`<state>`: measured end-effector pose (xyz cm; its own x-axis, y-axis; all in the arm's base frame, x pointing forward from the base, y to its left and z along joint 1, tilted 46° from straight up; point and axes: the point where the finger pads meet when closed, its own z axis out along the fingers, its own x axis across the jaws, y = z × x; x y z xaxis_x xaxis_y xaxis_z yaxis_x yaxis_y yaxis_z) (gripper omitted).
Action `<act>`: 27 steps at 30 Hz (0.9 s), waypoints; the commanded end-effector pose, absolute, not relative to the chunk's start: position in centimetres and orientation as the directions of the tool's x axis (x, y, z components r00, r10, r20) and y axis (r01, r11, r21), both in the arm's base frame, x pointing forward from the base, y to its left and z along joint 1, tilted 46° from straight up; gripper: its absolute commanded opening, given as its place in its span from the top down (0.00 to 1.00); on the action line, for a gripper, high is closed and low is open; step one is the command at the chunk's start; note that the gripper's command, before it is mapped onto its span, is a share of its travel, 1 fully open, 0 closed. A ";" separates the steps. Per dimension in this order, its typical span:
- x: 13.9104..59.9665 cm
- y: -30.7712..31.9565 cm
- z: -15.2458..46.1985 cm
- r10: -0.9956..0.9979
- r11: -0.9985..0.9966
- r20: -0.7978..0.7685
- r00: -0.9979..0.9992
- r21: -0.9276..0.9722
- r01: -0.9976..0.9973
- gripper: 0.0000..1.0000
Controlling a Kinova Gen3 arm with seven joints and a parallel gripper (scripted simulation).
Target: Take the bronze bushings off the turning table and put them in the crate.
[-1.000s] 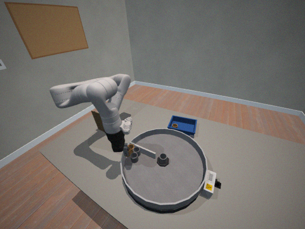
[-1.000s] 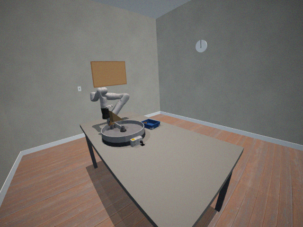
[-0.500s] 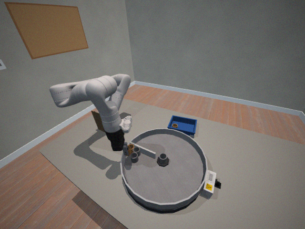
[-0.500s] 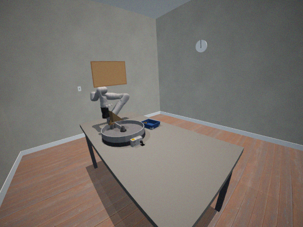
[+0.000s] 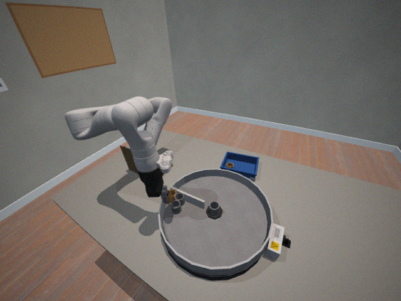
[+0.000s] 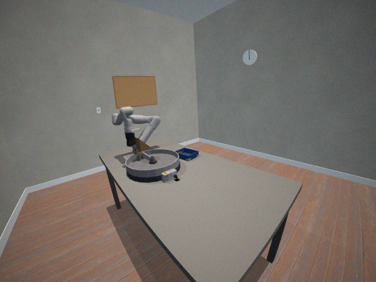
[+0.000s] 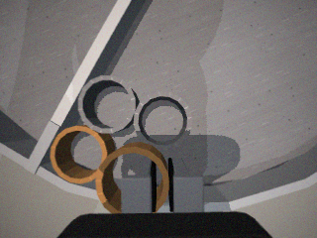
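My gripper (image 7: 161,177) (image 5: 165,196) (image 6: 135,150) is shut on the wall of a bronze bushing (image 7: 105,184) at the left inner edge of the turning table (image 5: 265,201) (image 6: 151,173). In the wrist view a second bronze bushing (image 7: 55,155) stands just left of the held one, lower than it. Bronze also shows beside the fingers in the top view (image 5: 171,193). Two steel bushings (image 7: 82,101) (image 7: 184,120) (image 5: 180,198) (image 5: 175,206) stand right behind them. The blue crate (image 5: 250,168) (image 6: 190,154) lies beyond the table and holds one bronze bushing (image 5: 230,164).
A white bar (image 5: 193,199) (image 7: 99,45) crosses the turning table from its left rim towards the dark hub (image 5: 213,209). A white control box (image 5: 275,242) (image 6: 168,175) sits at the rim's right side. A brown board (image 5: 128,158) stands by the arm's base.
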<state>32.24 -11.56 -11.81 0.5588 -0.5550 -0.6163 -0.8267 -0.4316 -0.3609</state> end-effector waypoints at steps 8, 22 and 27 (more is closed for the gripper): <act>32.4 -13.3 -10.1 -0.557 -0.431 -0.615 0.559 -0.361 -0.827 1.00; 32.5 -14.0 -9.5 -0.557 -0.431 -0.615 0.559 -0.361 -0.827 1.00; 32.6 -15.0 -8.5 -0.557 -0.431 -0.615 0.559 -0.361 -0.827 1.00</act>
